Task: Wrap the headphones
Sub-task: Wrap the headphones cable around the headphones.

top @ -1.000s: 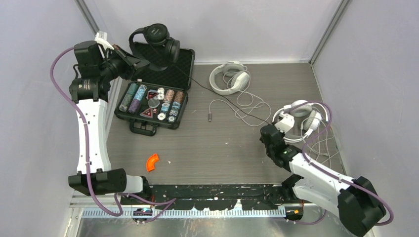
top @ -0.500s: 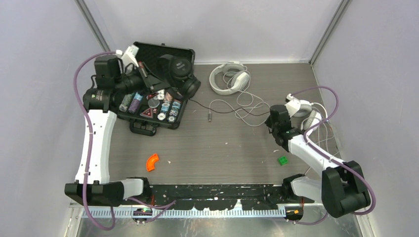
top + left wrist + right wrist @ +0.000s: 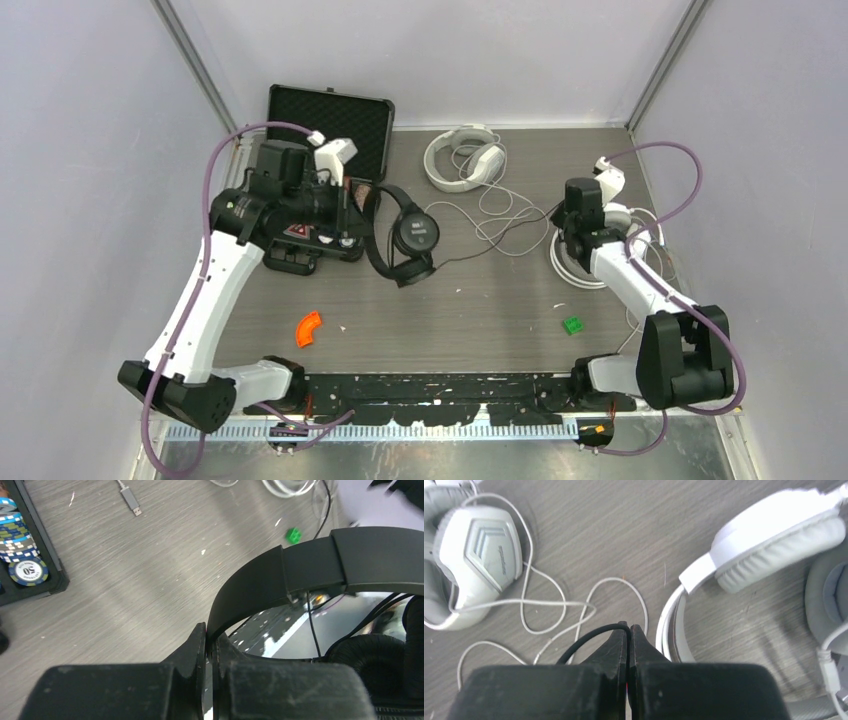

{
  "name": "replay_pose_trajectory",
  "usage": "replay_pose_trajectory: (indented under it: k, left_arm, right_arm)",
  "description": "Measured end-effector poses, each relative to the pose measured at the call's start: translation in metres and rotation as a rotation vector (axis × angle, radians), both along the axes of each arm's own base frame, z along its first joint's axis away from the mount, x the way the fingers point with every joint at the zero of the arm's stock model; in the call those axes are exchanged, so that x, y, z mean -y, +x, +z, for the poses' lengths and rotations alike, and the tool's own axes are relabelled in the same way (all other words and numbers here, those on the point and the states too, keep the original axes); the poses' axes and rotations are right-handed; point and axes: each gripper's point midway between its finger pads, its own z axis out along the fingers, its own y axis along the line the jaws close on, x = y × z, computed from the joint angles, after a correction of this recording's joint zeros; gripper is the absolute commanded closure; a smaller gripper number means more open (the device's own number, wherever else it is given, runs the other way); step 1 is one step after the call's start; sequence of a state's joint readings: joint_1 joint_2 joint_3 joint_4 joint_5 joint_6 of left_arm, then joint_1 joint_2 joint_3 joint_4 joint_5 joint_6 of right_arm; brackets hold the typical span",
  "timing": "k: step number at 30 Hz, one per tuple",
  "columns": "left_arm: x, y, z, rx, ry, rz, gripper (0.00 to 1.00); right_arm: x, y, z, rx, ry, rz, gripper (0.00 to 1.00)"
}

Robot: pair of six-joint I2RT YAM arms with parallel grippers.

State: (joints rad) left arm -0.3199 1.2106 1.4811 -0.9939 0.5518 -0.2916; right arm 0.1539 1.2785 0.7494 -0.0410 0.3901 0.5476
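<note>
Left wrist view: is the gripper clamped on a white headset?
No, the left gripper is shut on the headband of the black headphones.

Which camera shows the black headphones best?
The top external view: it shows the whole black headphones, band and both cups, held by the left gripper. The left wrist view shows only the clamped band and part of a pad. The right wrist view shows just a thin black cord pinched by the right gripper.
</note>
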Motion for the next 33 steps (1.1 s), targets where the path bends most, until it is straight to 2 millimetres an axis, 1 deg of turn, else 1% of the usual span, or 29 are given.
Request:
replay_pose_trajectory:
  k: [5,9,12,16,17,22,27,33]
  left_arm:
    - [0.006,-0.017,-0.020,0.045,0.151,-0.096,1.00]
    - [0.006,-0.025,-0.036,0.080,0.265,-0.149,1.00]
    - [0.002,-0.026,-0.047,0.110,0.358,-0.172,1.00]
    - [-0.007,-0.021,-0.065,0.148,0.513,-0.191,1.00]
    - [-0.011,-0.017,-0.068,0.157,0.553,-0.186,1.00]
    - [-0.020,-0.004,-0.087,0.161,0.704,-0.184,1.00]
    - [-0.028,0.006,-0.099,0.157,0.808,-0.161,1.00]
    - [-0.032,0.014,-0.110,0.148,0.895,-0.149,1.00]
  right_arm:
    - [0.005,0.019,0.025,0.013,-0.006,-0.001,1.00]
    - [0.001,0.036,0.051,0.035,-0.006,0.023,1.00]
    - [-0.005,0.044,0.065,0.047,-0.002,0.051,1.00]
    - [-0.010,0.050,0.075,0.040,-0.002,0.085,1.00]
    - [-0.011,0.051,0.076,0.034,-0.003,0.097,1.00]
    - [-0.020,0.054,0.079,-0.001,0.002,0.151,1.00]
    - [-0.031,0.057,0.086,-0.027,0.022,0.213,1.00]
    - [-0.047,0.059,0.100,-0.061,0.052,0.303,1.00]
